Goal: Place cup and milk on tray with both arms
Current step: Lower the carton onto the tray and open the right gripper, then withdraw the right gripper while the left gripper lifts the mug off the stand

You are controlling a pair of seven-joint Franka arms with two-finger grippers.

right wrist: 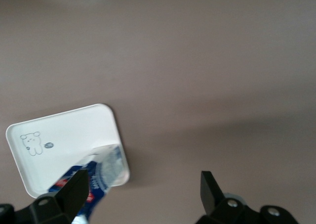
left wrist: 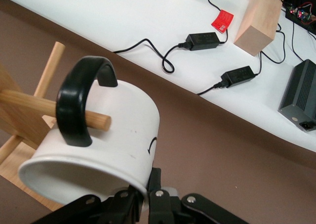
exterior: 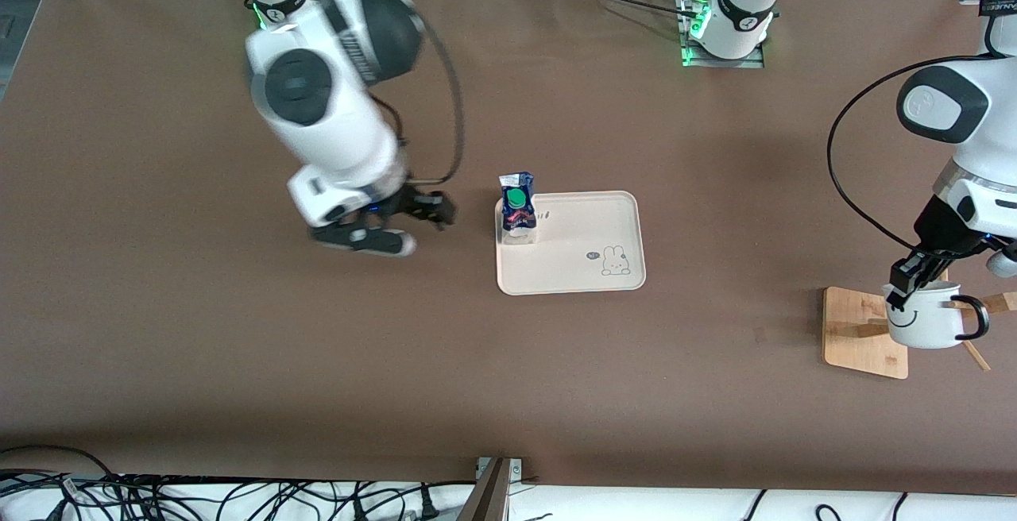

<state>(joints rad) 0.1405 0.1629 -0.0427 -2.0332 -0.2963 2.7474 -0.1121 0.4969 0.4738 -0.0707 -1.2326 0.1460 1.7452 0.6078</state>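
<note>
The milk stands upright on the cream tray, in the tray's corner toward the right arm's end and farther from the front camera. My right gripper hovers open just beside that end of the tray, holding nothing; the right wrist view shows its fingers spread wide, with the milk and tray past one fingertip. The white smiley cup hangs by its black handle on a wooden peg. My left gripper is shut on the cup's rim.
The wooden mug stand's base lies under the cup at the left arm's end of the table. Past the table edge in the left wrist view are power adapters, cables and a wooden block. More cables run along the front edge.
</note>
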